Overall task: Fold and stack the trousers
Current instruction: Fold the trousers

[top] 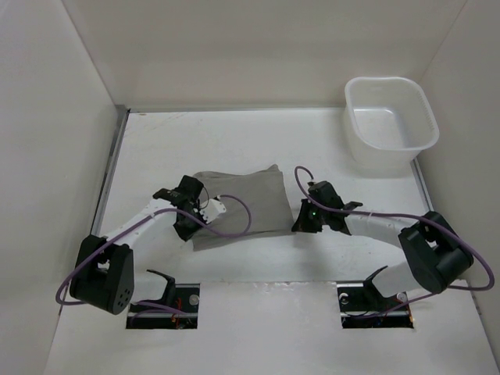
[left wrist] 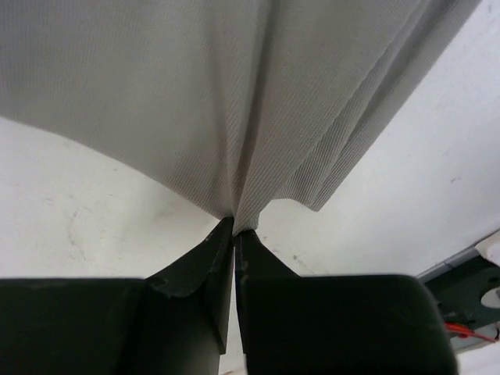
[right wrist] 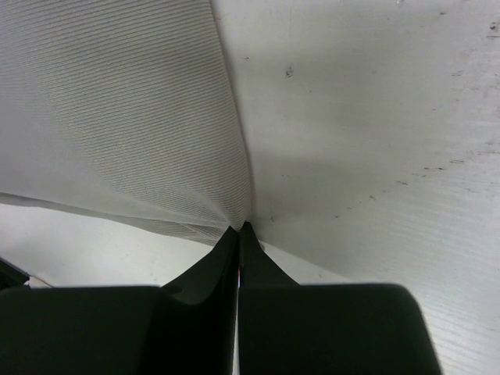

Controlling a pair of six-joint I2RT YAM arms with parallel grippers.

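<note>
The grey-taupe trousers (top: 241,205) lie folded into a rough rectangle on the white table, mid-view. My left gripper (top: 190,226) is at their near left corner and is shut on the cloth; in the left wrist view (left wrist: 234,225) the fabric (left wrist: 234,101) fans out from the closed tips. My right gripper (top: 298,226) is at the near right corner, shut on the cloth; in the right wrist view (right wrist: 239,228) the fabric (right wrist: 117,117) pulls taut from the tips.
A white plastic tub (top: 389,121) stands at the back right of the table (top: 258,141). White walls enclose the left, back and right. Two cut-outs with arm bases (top: 164,301) sit at the near edge.
</note>
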